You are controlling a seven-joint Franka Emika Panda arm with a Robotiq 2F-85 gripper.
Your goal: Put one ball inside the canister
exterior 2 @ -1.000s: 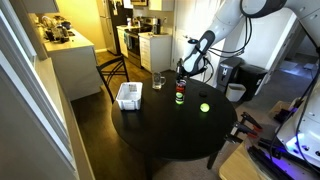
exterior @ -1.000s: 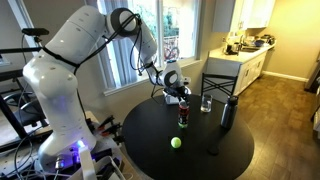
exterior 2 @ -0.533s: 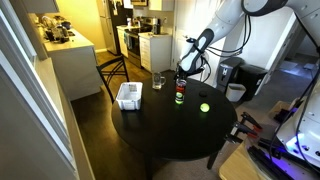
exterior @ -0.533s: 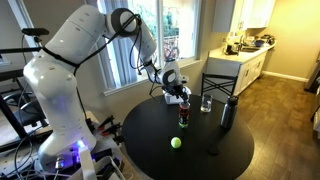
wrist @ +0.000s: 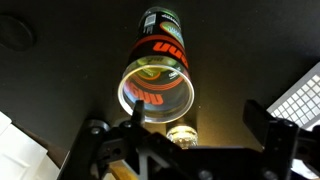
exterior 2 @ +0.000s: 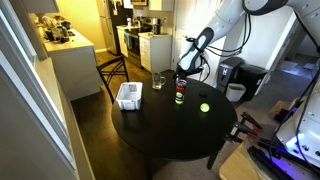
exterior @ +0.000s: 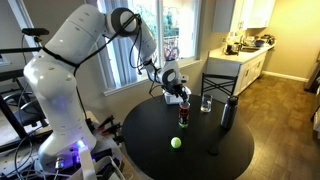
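- A round black table stands in a home room, with a window behind the white arm and a kitchen counter beyond
- The canister stands upright near the middle of the table, with its red and dark part high up and its clear mouth open at the top
- The pincer hangs right above the canister's mouth in both exterior views, and it is not touching the tube
- In the wrist view the pincer is released, with its jaws spread wide, the left one overlapping the canister's mouth and the right one well to its right, and it holds nothing
- That view looks straight down the open mouth. A yellow-green shape shows inside the tube, probably a ball, though the view is too dim to be sure
- One ball lies loose on the table, well apart from the canister and clear of the pincer. It also shows in an exterior view
- A drinking glass stands near the canister, and a dark bottle stands taller beside the glass
- A white basket sits by the table's edge, with the glass between it and the canister
- In the wrist view the basket shows at the right edge
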